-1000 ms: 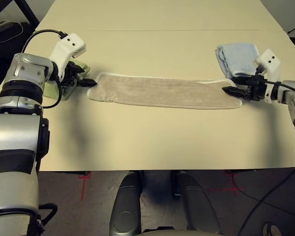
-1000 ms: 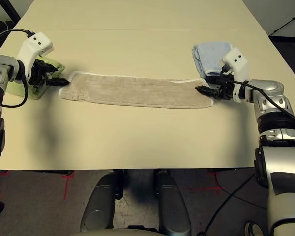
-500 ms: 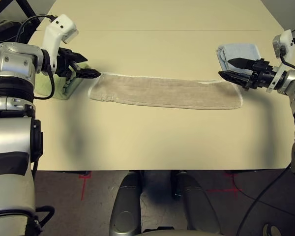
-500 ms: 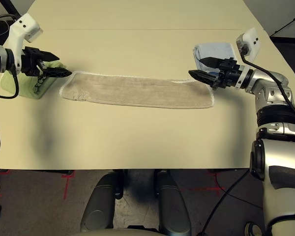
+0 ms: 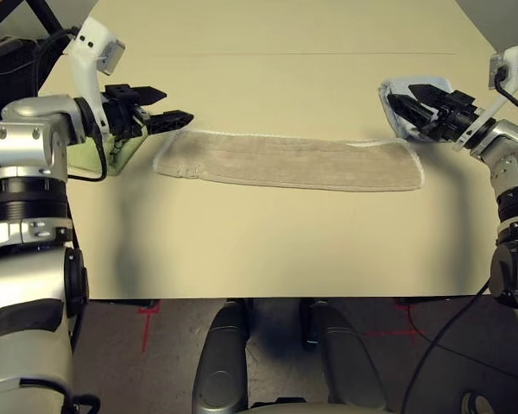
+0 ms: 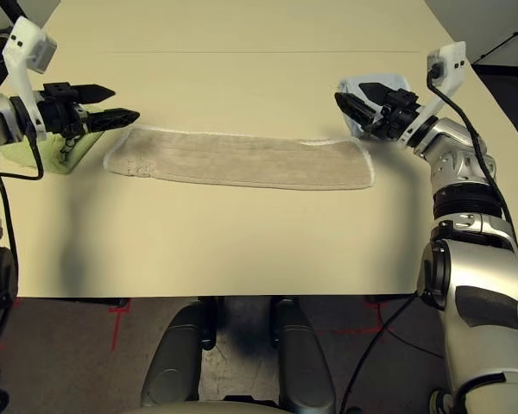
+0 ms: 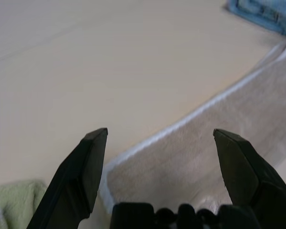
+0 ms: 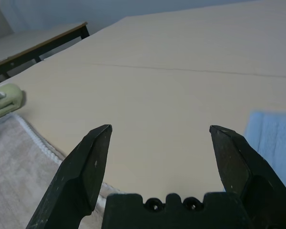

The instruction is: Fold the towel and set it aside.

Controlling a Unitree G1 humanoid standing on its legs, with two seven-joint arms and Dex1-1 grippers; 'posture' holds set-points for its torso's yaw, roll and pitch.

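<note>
Across mid-frame: towel (image 5: 289, 161) lies flat as a long strip on the surface (image 5: 268, 250), ends toward each arm.
Left tool (image 5: 166, 105): fingers spread, empty, hovering just above the towel's left end.
Right tool (image 5: 403, 97): fingers spread, empty, raised over the blue towel (image 5: 399, 90), near the strip's right end.
Green towel (image 5: 99, 153): just beside the left end.
Risk: a low, careless pinch could catch a neighbouring towel too; uneven grips would skew the fold.
</note>
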